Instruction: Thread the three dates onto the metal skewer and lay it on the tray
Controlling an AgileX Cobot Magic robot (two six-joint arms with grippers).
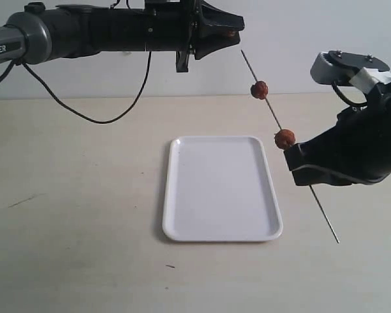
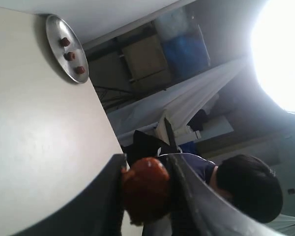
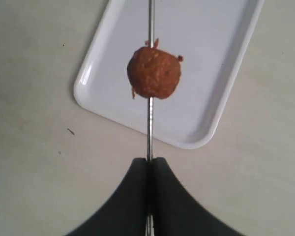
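Observation:
My right gripper [image 1: 292,155] [image 3: 149,161] is shut on the thin metal skewer [image 1: 272,111] [image 3: 149,128] and holds it slanted above the table, just right of the white tray [image 1: 208,215] [image 3: 206,93]. Two reddish-brown dates are threaded on it, one [image 1: 285,138] [image 3: 154,72] close above the jaws and one [image 1: 259,90] higher up. The skewer's free tip points up toward my left gripper [image 1: 234,31] [image 2: 146,163]. That gripper hangs high at the back, shut on a third date [image 2: 146,189], a little up and left of the tip and apart from it.
A round silver dish [image 2: 53,30] with three more dates stands at the table's far corner in the left wrist view. A person sits beyond the table edge there. The skewer's lower end [image 1: 335,238] hangs in the air well above the tabletop, right of the tray.

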